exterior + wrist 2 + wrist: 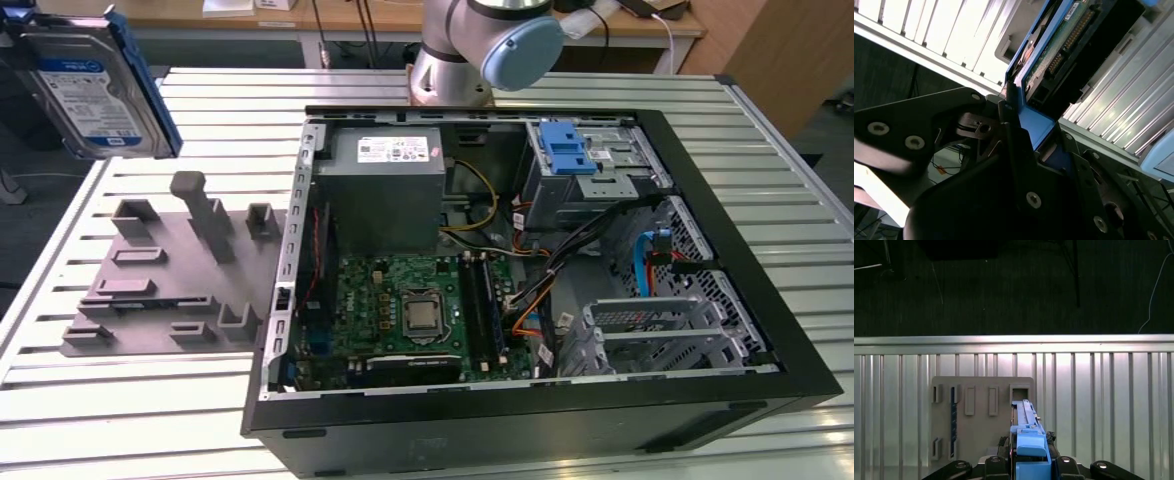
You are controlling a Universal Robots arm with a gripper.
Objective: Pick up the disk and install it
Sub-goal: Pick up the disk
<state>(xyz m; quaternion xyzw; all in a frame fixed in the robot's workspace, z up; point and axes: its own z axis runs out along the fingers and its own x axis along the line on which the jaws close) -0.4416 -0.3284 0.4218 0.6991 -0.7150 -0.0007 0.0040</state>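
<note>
My gripper [1036, 127] is clenched on the disk [87, 90], lifted high over the grey fixture plate [147, 290], well apart from the open computer case [534, 420]. The first wrist view looks down its blue edge onto the plate. The second shows its circuit board [1054, 55].

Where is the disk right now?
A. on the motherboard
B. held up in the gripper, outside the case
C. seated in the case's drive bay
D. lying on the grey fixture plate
B: the disk is clamped in the gripper, in the air above the grey fixture plate.
</note>
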